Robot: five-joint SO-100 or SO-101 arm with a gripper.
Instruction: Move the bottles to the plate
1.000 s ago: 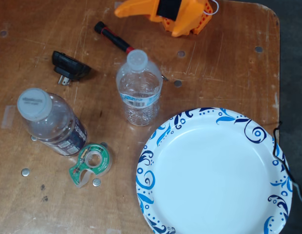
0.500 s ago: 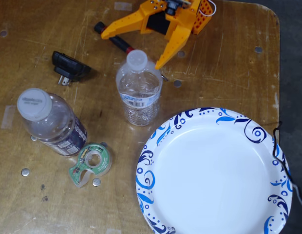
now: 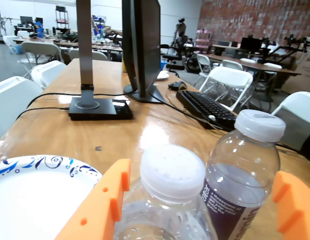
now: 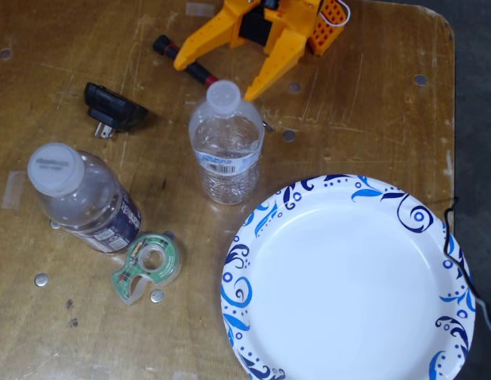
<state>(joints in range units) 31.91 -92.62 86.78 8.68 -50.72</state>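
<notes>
A: Fixed view first. Orange end effector at the top edge of the wooden surface, fingers spread wide, nothing between them. One fingertip sits over the red-and-black screwdriver, the other fingertip is just beside the cap of the slim bottle.

B: Gripping anything?

A: No, released. The slim bottle stands upright just below the tips, white-blue barcode label, not touched as far as I can tell.

B: Wrist view?

A: Both orange fingers frame the picture at the lower corners. The slim bottle's white cap is close in the middle; the wide bottle with the dark label stands behind it, to the right.

B: And in the fixed view, the wide one?

A: Wide bottle at the left, well apart from the end effector, with a green tape dispenser just beside its base. Black plug above it.

B: Plate?

A: Plate, white with blue swirls, lower right, empty. Slim bottle is near its upper-left rim, not on it. In the wrist view the plate rim shows at lower left.
</notes>
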